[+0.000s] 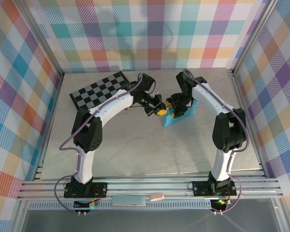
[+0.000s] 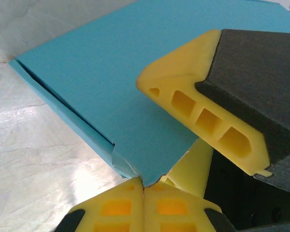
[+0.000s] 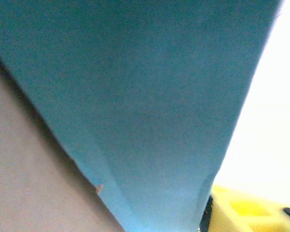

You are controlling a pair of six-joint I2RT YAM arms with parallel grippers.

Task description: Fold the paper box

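The paper box (image 1: pixel 182 119), a flat turquoise card box, lies tilted at mid-table, just right of centre. My left gripper (image 1: pixel 159 110) meets it from the left. In the left wrist view its yellow fingers (image 2: pixel 144 187) are pressed together, and the near corner of the box (image 2: pixel 111 72) rests right at their tips. My right gripper (image 1: pixel 177 108) comes from behind and straddles the box edge. One of its fingers (image 2: pixel 203 116) lies on the top face and the other sits under it. Up close, the box (image 3: pixel 145 96) hides most of the right jaws, leaving one yellow finger (image 3: pixel 246 212) in sight.
A black-and-grey checkerboard (image 1: pixel 99 89) lies at the back left, behind the left arm. Plaid walls close in the table on three sides. An aluminium rail (image 1: pixel 150 186) with both arm bases runs along the near edge.
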